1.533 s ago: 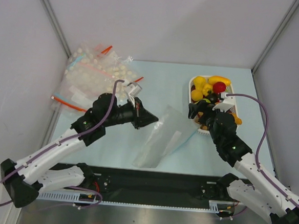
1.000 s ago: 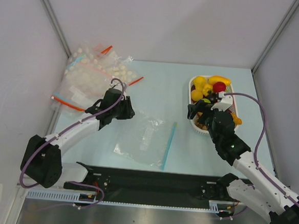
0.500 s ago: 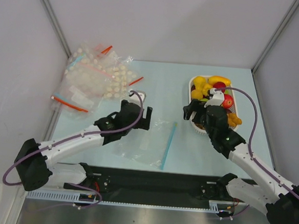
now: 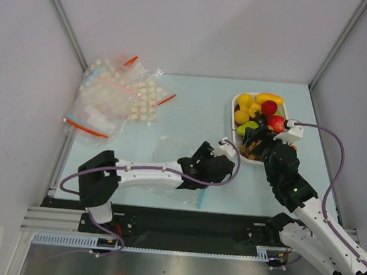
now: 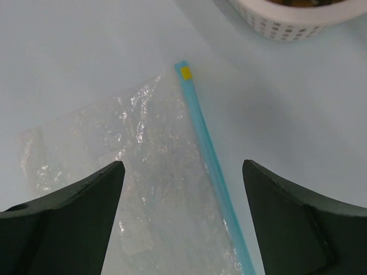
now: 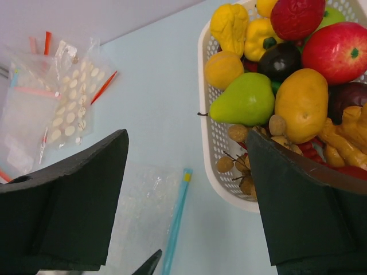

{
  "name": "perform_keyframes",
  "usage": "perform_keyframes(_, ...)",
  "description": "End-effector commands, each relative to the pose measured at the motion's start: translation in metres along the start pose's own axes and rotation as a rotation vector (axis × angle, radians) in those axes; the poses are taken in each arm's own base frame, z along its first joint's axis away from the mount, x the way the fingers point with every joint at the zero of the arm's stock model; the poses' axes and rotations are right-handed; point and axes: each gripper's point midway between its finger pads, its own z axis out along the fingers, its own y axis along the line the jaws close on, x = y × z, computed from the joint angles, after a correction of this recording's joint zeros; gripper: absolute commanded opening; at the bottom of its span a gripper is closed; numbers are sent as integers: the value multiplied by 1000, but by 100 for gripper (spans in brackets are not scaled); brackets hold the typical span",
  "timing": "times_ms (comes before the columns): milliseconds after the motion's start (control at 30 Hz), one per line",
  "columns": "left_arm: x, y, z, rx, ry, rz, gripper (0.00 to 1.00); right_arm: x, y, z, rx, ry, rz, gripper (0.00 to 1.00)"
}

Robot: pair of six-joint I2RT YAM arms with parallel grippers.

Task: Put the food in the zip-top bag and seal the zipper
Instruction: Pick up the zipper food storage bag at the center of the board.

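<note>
1. From the top view, the main risk I judged was the zip-top bag [image 4: 170,190] itself. It lay limp and flat by the table's [image 4: 198,107] near edge, so a pinch could catch both layers and leave the mouth shut. The left arm stretched low and rightward over it, with the left gripper [image 4: 214,167] near the tray [image 4: 233,106]. The right arm reached forward, with the right gripper [image 4: 259,138] over the tray's near end. With the two heads so near each other, a careless reach could knock them together. All the food [image 4: 261,108] sat in the tray, at the table's far right.

2. In the left wrist view, the fingers stood wide apart with nothing between them, above the bag. The zipper [image 5: 206,149] ran up between them toward the tray's rim. I could not tell whether the mouth was sealed. Pressing down might merely slide the film along the table.

3. In the right wrist view, the fingers were spread and empty, hovering over the tray's left rim. A green pear [image 6: 243,103] lay nearest. Such glossy, rounded pieces could squirt from a shallow grip.
</note>
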Motion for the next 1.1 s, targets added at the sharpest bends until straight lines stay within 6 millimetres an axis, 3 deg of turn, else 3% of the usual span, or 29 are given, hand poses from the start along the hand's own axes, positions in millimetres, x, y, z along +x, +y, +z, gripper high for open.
perform_keyframes(0,6,-1,14,-73,51,64,88,-11,-7,0,45,-52,38,88)
perform_keyframes(267,31,-5,37,-159,161,124,73,-12,-7,-2,42,-52,47,89)
perform_keyframes(600,60,-17,60,-125,289,159,55,-13,-7,-3,39,-55,48,89)
perform_keyframes(767,70,-15,66,-100,344,143,52,-13,-7,-2,35,-51,51,89)
perform_keyframes(867,73,-9,69,-93,369,108,32,-12,-7,-2,36,-50,50,89)
perform_keyframes(900,72,-7,67,-91,367,99,17,-11,-7,-2,35,-48,48,89)
perform_keyframes(967,64,2,60,-99,346,84,0,-10,-6,-1,32,-45,44,89)
perform_keyframes(1067,43,16,40,-104,270,48,0,-7,-2,2,13,-29,35,89)
